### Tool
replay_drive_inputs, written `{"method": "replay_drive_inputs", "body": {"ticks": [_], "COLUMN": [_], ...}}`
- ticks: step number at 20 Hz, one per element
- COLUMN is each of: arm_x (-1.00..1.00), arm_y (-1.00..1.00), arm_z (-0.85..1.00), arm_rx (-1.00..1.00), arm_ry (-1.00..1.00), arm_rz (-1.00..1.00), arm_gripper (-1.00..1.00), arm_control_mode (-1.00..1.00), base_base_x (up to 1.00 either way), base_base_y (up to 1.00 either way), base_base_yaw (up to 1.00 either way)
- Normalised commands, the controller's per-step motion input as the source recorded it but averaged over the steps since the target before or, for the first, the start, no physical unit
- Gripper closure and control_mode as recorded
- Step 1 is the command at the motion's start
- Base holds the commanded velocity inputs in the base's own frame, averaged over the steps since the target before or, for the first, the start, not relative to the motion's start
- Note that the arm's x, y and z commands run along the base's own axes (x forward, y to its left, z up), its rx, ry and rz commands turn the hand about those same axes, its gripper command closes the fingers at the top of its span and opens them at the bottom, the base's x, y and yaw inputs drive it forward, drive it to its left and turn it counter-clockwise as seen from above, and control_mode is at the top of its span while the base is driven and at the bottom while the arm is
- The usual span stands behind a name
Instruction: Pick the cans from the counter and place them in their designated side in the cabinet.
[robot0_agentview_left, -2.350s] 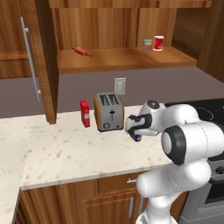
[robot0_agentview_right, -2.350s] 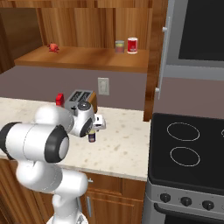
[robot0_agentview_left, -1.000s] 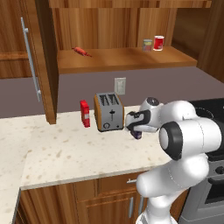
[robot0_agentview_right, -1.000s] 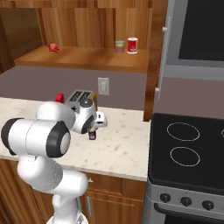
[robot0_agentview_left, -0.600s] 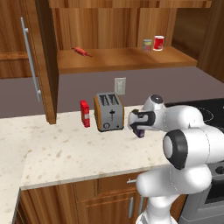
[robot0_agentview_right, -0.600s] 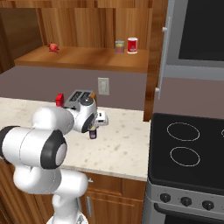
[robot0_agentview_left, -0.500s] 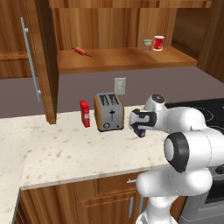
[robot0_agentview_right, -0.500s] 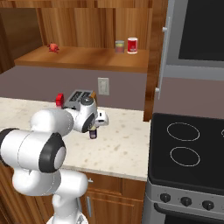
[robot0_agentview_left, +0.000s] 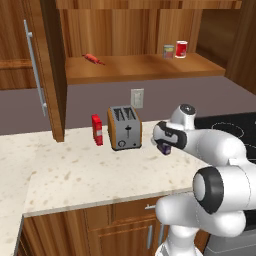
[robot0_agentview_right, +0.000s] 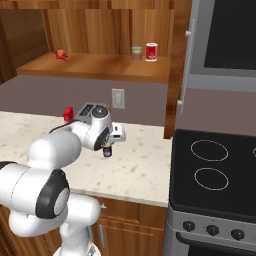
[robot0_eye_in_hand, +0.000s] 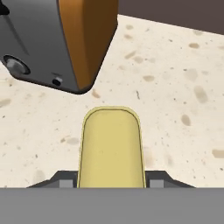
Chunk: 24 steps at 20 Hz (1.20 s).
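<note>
My gripper (robot0_agentview_left: 165, 146) (robot0_agentview_right: 106, 149) is shut on the squat dark blue-purple can (robot0_agentview_right: 106, 152), just right of the toaster and low over the beige counter (robot0_agentview_left: 75, 170) (robot0_agentview_right: 140, 170). In the hand view the can's yellow top (robot0_eye_in_hand: 111, 146) sits between my fingertips, which it mostly hides. Another can (robot0_agentview_left: 169, 51) (robot0_agentview_right: 136, 53), pale grey-green, stands on the cabinet shelf (robot0_agentview_left: 130, 69) (robot0_agentview_right: 95, 66) at its right end. The cabinet door (robot0_agentview_left: 30, 65) hangs open on the left.
A toaster (robot0_agentview_left: 125, 128) (robot0_agentview_right: 90, 111) (robot0_eye_in_hand: 57, 39) stands close beside the hand, with a red carton (robot0_agentview_left: 97, 129) (robot0_agentview_right: 68, 112) to its left. A red can (robot0_agentview_left: 181, 49) (robot0_agentview_right: 151, 51) stands next to the grey-green can. A small red thing (robot0_agentview_left: 93, 59) lies on the shelf. The black stovetop (robot0_agentview_right: 215, 170) lies right.
The hand with the can has drifted slightly right, away from the toaster. The grip has stayed shut and nothing else has moved.
</note>
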Motion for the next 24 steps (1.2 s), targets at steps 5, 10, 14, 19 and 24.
{"method": "replay_drive_inputs", "body": {"ticks": [5, 10, 14, 19, 24], "arm_x": [-0.18, -0.19, -0.20, -0.18, -0.17], "arm_y": [-0.08, -0.06, -0.06, -0.06, -0.05], "arm_z": [0.29, 0.29, 0.28, 0.28, 0.28], "arm_rx": [0.00, 0.00, 0.00, 0.00, 0.00], "arm_ry": [-0.02, -0.02, -0.02, -0.03, -0.03], "arm_rz": [0.00, 0.00, 0.00, 0.00, 0.00], "arm_gripper": [1.00, 1.00, 1.00, 1.00, 1.00], "arm_control_mode": [-1.00, -1.00, -1.00, -1.00, -1.00], "base_base_x": [0.00, 0.00, 0.00, 0.00, 0.00], "base_base_y": [0.00, 0.00, 0.00, 0.00, 0.00], "base_base_yaw": [0.00, 0.00, 0.00, 0.00, 0.00]}}
